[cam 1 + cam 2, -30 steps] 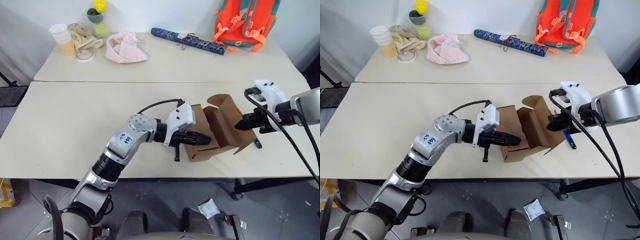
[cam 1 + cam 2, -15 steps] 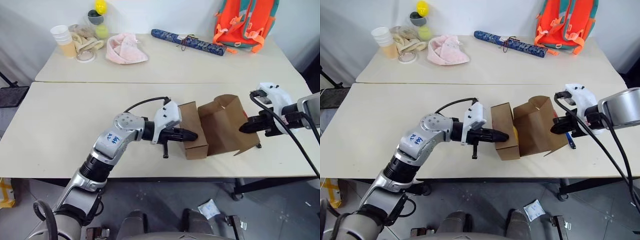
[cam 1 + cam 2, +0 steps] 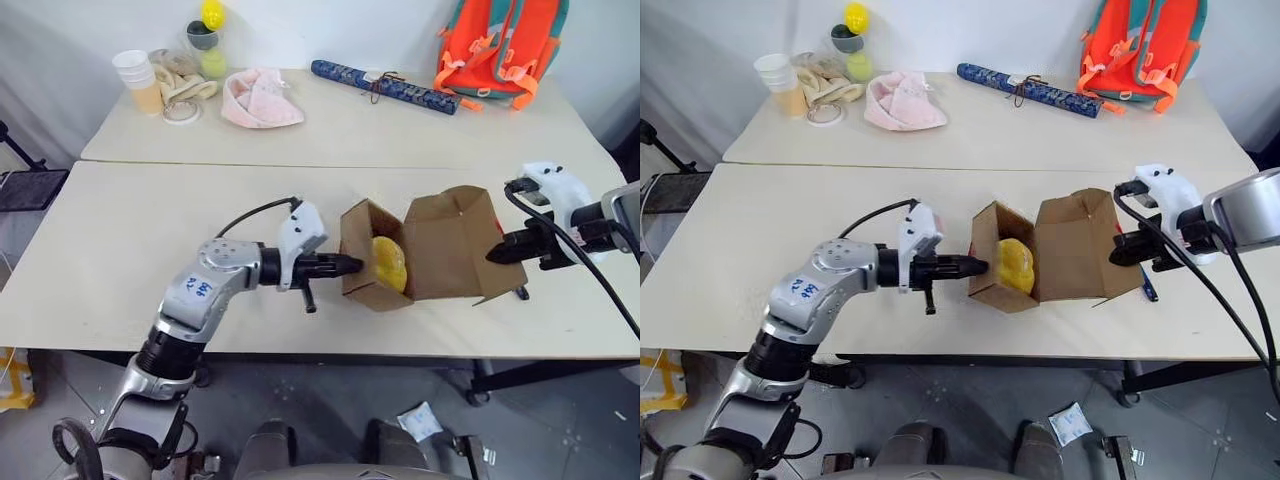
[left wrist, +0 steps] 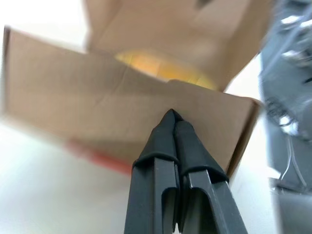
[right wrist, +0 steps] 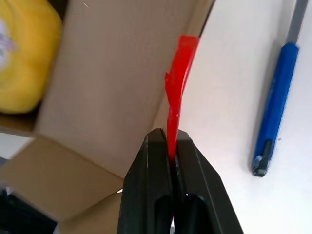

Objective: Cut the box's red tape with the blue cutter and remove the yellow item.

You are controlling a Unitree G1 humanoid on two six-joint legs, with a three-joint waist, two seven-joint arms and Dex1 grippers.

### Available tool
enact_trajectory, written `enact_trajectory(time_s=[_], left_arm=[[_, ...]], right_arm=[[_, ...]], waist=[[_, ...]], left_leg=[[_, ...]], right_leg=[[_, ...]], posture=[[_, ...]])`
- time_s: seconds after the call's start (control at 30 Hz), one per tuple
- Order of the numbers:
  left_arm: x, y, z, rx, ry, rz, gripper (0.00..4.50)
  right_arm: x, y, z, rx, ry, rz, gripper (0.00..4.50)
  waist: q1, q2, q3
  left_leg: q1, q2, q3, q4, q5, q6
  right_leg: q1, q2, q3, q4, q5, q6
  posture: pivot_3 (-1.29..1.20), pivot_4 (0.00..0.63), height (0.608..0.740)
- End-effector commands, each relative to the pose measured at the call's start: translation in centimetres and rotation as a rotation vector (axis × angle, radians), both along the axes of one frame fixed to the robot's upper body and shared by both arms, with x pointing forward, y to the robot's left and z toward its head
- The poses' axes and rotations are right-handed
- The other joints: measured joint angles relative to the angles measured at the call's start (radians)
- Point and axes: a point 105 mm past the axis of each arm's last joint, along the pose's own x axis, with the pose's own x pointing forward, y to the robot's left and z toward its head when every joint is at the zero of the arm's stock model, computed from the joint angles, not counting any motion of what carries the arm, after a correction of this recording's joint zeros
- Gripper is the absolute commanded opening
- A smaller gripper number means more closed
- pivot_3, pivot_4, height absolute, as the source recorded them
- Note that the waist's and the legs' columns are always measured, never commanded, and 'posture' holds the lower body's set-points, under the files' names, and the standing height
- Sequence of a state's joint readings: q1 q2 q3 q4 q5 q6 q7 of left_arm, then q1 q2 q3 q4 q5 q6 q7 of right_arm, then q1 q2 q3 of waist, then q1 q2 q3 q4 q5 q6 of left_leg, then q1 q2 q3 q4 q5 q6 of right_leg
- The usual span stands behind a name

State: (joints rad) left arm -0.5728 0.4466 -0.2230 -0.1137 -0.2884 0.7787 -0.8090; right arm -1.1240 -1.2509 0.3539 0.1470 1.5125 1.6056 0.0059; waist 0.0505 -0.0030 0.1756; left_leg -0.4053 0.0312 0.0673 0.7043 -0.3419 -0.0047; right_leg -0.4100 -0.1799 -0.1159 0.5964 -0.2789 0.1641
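We have the box (image 3: 1040, 262) open on the counter (image 3: 790, 215), yellow item (image 3: 1013, 265) inside. Right fingers (image 5: 165, 146) pinch the tape (image 5: 179, 78); left fingers (image 4: 171, 127), pressed together, brace the wall. Next, we likely reach in for it.

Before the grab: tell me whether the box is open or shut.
Open. The box has its flaps spread apart, and the yellow item shows inside its mouth.

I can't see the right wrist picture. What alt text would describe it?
The right gripper has its two black fingers shut on a strip of red tape stuck to the edge of the box, a brown carton. The yellow item sits inside the open box, and the blue cutter lies on the pale table beside it.
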Motion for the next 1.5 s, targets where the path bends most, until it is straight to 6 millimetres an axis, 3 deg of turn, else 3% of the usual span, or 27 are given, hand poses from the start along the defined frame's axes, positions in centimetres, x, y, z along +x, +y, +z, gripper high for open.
enact_trajectory(time_s=[0.03,0.2,0.4,0.57,0.67,0.77,1.03,1.13,1.3,1.5], left_arm=[[-0.3,-0.6,0.4,-0.002,-0.017,-0.010,0.00],[0.3,-0.9,1.0,-0.037,-0.045,0.022,0.00],[0.2,-0.8,1.1,-0.040,-0.040,0.027,0.00],[-0.8,1.6,0.7,0.024,0.010,0.005,0.00],[-1.1,3.1,2.0,-0.008,0.015,-0.008,0.00],[-1.7,3.2,3.9,-0.088,0.007,-0.066,0.00],[-3.9,-0.3,7.8,-0.297,-0.018,-0.268,0.00],[-4.6,-2.1,7.5,-0.308,0.000,-0.321,0.00],[-4.9,-3.2,5.3,-0.232,0.032,-0.337,0.00],[-4.3,-2.1,2.6,-0.094,0.051,-0.288,0.00]], right_arm=[[0.1,0.2,0.3,-0.012,-0.011,0.014,0.02],[0.8,1.5,-0.2,-0.026,-0.025,0.049,0.02],[1.0,1.5,-0.8,-0.040,-0.027,0.049,0.02],[1.1,1.6,-0.5,-0.061,-0.059,0.052,0.02],[1.1,1.5,-0.3,-0.068,-0.070,0.051,0.02],[1.1,1.5,-0.2,-0.071,-0.074,0.050,0.02],[1.3,1.9,0.0,-0.072,-0.089,0.060,0.02],[1.3,1.9,0.0,-0.073,-0.092,0.063,0.02],[1.3,2.2,-0.1,-0.068,-0.093,0.070,0.02],[1.1,2.6,-0.2,-0.053,-0.094,0.087,0.02]], waist=[[0.004,-0.001,0.001],[-0.001,-0.001,0.001],[-0.004,-0.001,0.001],[-0.008,-0.001,0.001],[-0.016,-0.001,0.001],[-0.016,-0.001,0.001],[-0.023,-0.001,0.001],[-0.025,-0.001,0.001],[-0.026,-0.001,0.001],[-0.026,-0.001,0.001]], left_leg=[[-0.001,0.000,0.000,0.000,0.000,0.000],[-0.002,0.000,0.000,-0.002,0.000,0.000],[-0.001,0.000,0.001,-0.003,0.000,0.000],[-0.001,0.000,0.001,-0.003,0.000,0.000],[-0.001,0.000,0.001,-0.004,0.000,0.000],[-0.001,0.000,0.001,-0.004,0.000,0.000],[-0.001,0.000,0.001,-0.004,0.000,0.000],[-0.001,0.000,0.001,-0.004,0.000,0.000],[-0.001,0.000,0.001,-0.004,0.000,0.000],[-0.001,0.000,0.001,-0.004,0.000,0.000]], right_leg=[[-0.001,0.000,0.000,0.000,0.000,0.000],[-0.002,0.000,-0.002,-0.002,0.000,0.000],[-0.002,0.000,-0.002,-0.002,0.000,0.000],[-0.002,0.000,-0.002,-0.002,0.000,0.000],[-0.002,0.000,-0.002,-0.002,0.000,0.000],[-0.002,0.000,-0.002,-0.002,0.000,0.000],[-0.002,0.000,-0.002,-0.002,0.000,0.000],[-0.002,0.000,-0.002,-0.001,0.000,0.000],[-0.002,0.000,-0.002,-0.001,0.000,0.000],[-0.002,0.000,-0.002,-0.001,0.000,0.000]], posture=[[0.00,0.150,0.740],[0.00,0.150,0.740],[0.00,0.150,0.740],[0.00,0.150,0.740],[0.00,0.150,0.740],[0.00,0.150,0.740],[0.00,0.150,0.740],[0.00,0.150,0.740],[0.00,0.150,0.740],[0.00,0.150,0.740]])
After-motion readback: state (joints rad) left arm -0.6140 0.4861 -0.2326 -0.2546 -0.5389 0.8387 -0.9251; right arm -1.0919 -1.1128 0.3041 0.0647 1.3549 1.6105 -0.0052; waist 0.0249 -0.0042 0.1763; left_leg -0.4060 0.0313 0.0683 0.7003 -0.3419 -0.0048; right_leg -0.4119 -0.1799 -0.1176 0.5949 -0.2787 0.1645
